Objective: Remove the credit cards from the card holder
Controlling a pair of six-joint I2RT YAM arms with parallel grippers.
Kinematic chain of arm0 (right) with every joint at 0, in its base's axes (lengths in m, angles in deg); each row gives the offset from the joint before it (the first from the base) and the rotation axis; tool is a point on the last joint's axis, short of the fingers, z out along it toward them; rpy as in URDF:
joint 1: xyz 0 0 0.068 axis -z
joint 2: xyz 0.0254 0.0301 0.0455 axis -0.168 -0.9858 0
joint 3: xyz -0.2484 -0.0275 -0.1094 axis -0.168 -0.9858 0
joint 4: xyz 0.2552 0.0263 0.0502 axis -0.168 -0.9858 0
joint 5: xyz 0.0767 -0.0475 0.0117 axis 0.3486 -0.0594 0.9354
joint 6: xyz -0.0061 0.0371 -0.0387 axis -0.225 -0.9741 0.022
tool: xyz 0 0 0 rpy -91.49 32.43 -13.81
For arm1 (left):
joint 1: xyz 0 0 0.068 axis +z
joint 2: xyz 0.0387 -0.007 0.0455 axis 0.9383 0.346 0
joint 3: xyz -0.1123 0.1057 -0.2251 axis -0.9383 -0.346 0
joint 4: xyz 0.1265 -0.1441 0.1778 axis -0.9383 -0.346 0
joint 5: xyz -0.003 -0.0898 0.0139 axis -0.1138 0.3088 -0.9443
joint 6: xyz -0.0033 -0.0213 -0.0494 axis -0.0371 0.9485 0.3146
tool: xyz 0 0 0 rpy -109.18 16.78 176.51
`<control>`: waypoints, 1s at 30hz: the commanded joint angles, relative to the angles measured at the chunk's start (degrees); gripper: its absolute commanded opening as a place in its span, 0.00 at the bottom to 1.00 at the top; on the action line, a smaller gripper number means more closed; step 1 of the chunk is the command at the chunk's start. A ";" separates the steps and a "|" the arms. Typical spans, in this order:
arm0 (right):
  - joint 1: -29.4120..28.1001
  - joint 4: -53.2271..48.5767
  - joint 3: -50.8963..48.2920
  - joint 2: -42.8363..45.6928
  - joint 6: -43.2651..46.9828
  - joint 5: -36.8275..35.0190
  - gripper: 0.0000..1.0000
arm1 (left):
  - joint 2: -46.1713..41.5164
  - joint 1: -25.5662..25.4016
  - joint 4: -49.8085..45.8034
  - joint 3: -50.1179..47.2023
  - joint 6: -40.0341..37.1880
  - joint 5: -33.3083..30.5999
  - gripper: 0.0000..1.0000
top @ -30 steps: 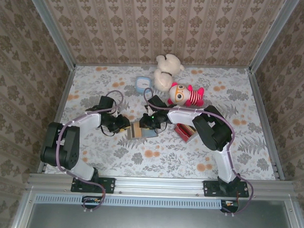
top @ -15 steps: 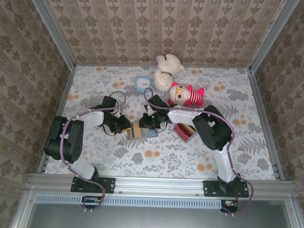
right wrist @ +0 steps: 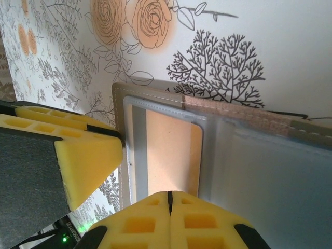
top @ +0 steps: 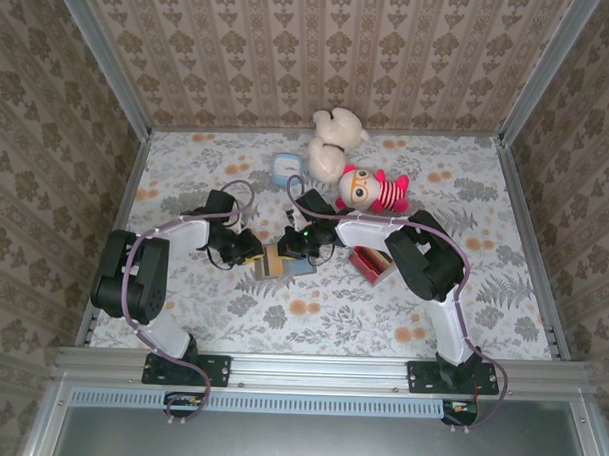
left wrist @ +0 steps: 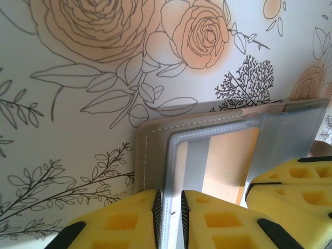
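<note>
My left gripper (left wrist: 170, 207) is part open at the open holder's (left wrist: 153, 140) edge on the table (top: 381, 316); my right gripper (right wrist: 168, 201) is closed at the orange card (right wrist: 171, 150), grip unclear. I should pin the holder flat and draw straight along the slot

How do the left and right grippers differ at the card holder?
The left gripper is part open over a panel edge of the card holder; the right gripper is shut, nothing visible in its jaws. The left one sits at the holder's left end, the right one at the orange card. Both are yellow-tipped.
</note>
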 commanded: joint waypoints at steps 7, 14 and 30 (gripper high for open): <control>0.50 -6.47 0.58 0.55 3.14 -6.49 0.19 | -0.14 -0.23 -2.06 1.05 -1.54 -0.74 0.20; -0.28 -6.82 2.22 -1.67 3.24 -4.75 0.21 | 0.24 -0.23 -1.56 0.92 -1.36 -0.33 0.20; -0.64 -2.65 2.53 -2.82 1.74 0.13 0.15 | 1.18 -0.41 -1.54 0.29 -1.68 0.32 0.17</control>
